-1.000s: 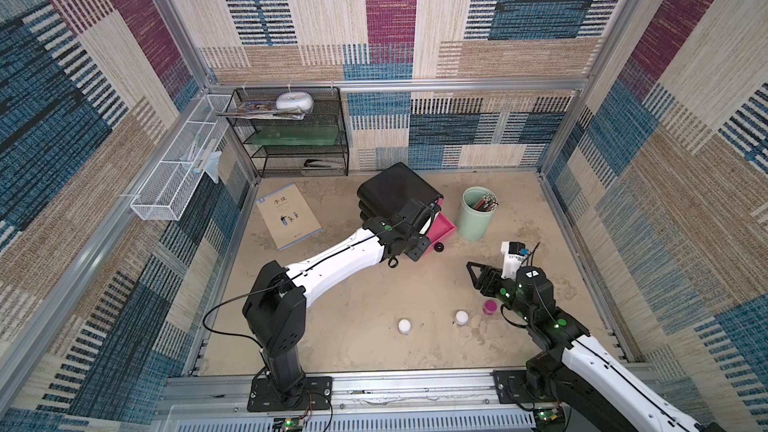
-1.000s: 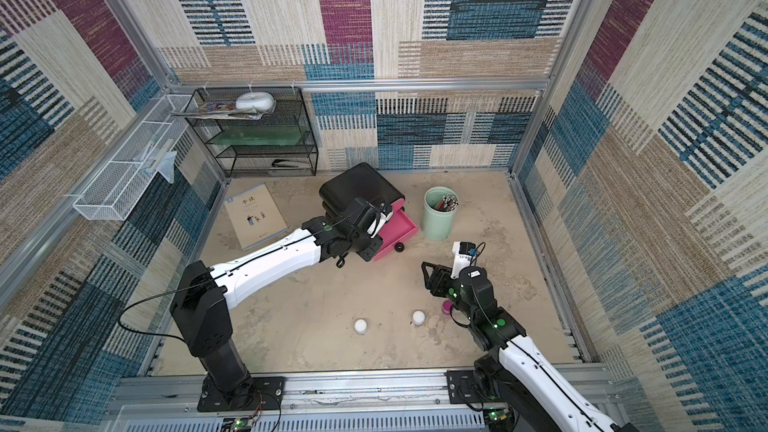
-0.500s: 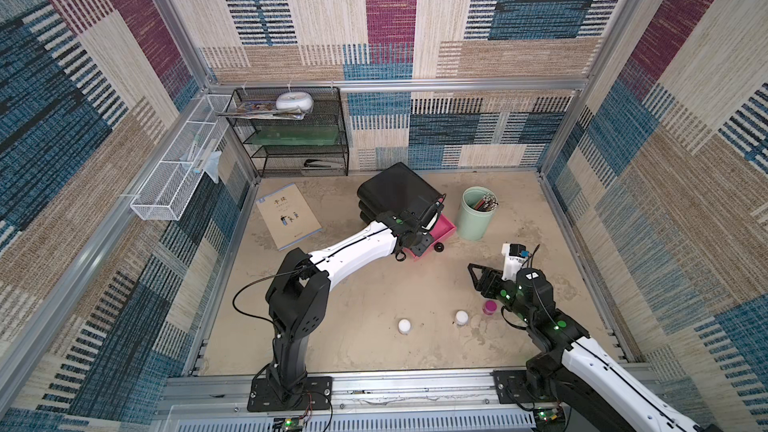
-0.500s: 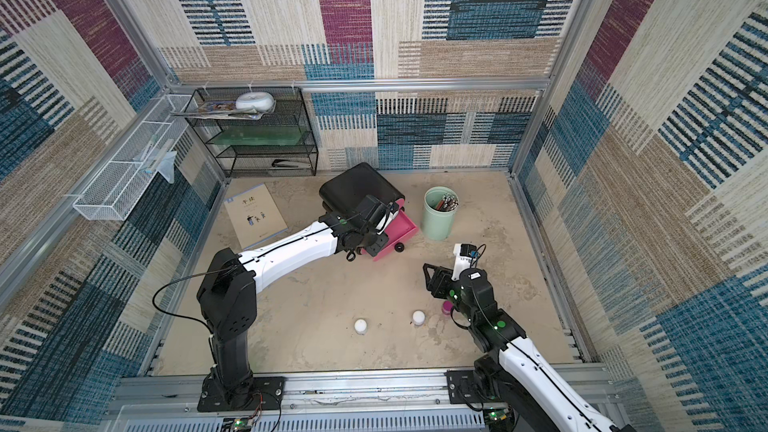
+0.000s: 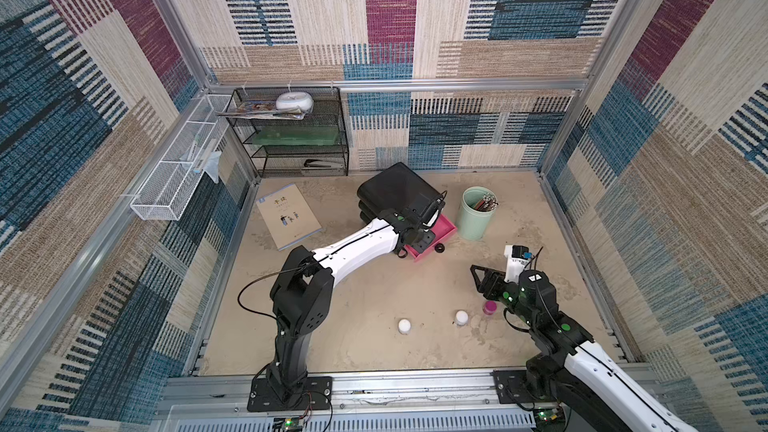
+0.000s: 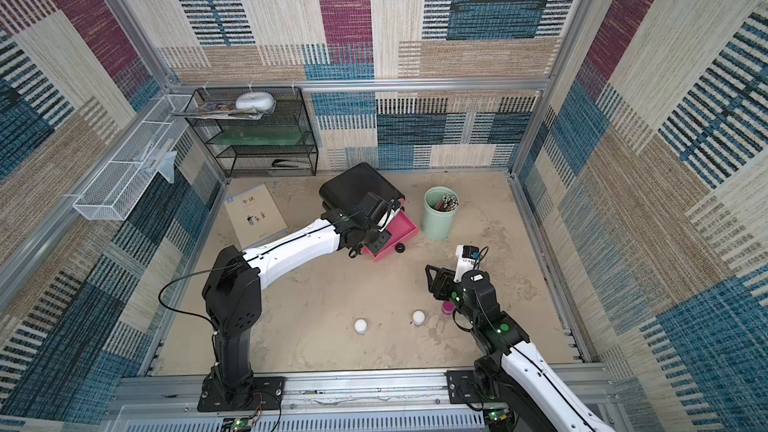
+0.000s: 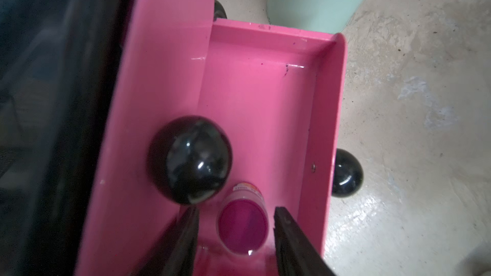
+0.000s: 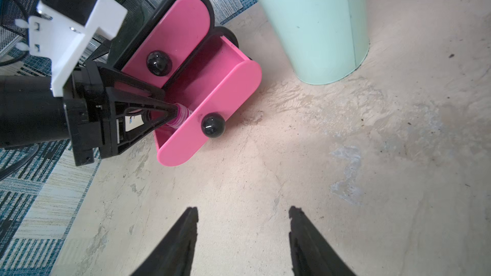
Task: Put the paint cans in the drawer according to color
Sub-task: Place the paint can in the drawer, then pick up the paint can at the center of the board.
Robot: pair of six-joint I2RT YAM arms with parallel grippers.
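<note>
A: Left gripper [image 7: 236,209] stands parted, with gaps either side of the magenta jar [image 7: 243,224] inside the open drawer [image 7: 265,96], just behind its front wall. I'd lift straight out.

B: Only the left wrist view shows those gaps. A top view adds a white jar [image 5: 404,325], its twin [image 5: 461,317] and a spare magenta jar [image 5: 489,307], all well apart from the drawer. Right gripper [image 8: 243,209]: open, empty.
</note>
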